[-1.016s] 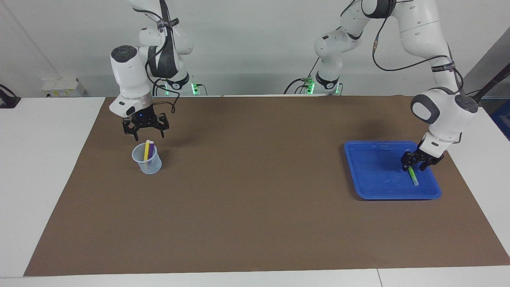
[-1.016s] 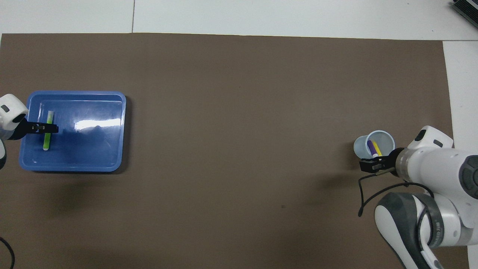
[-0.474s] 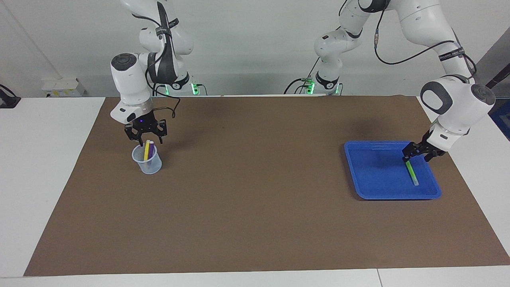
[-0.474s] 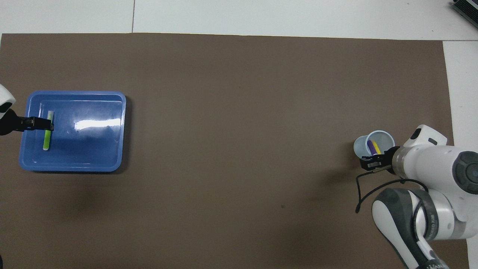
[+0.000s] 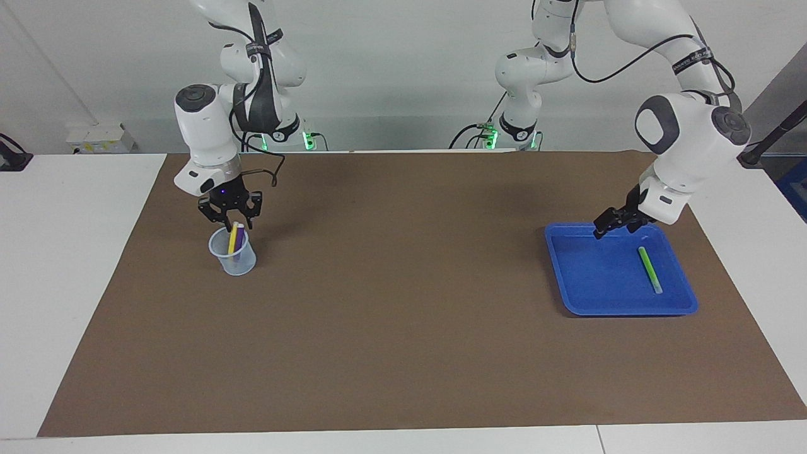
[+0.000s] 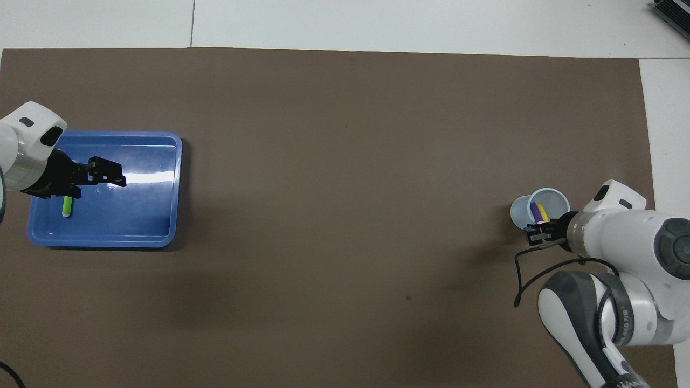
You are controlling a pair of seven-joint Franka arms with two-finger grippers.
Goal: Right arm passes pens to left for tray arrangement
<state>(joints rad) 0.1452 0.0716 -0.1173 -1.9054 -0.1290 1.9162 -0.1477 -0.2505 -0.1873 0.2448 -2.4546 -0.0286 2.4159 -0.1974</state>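
The right gripper hangs directly over the translucent cup, its fingertips at the tops of the two pens standing inside. The yellow pen and the purple pen lean together in the cup, caps upward, immediately below the gripper. The fingers are drawn partly in around the cap of the yellow pen; whether they actually grip it cannot be told. A small blue light shows on the gripper's body, and a thin black cable loops from its wrist. In the overhead view the right gripper overlaps the cup's rim on the side nearer the robots, with the purple pen and yellow pen visible in the cup's mouth.

The left gripper is raised above the blue tray, over its middle. Its fingers stand open and hold nothing. The green pen lies flat on the tray floor, apart from the gripper and below it, toward the left arm's end of the tray, with its pale cap pointing away from the robots. In the overhead view the left gripper covers part of the tray, and only the lower part of the green pen shows beneath the wrist.

Tray and cup sit well apart on the brown mat, at opposite ends of the table
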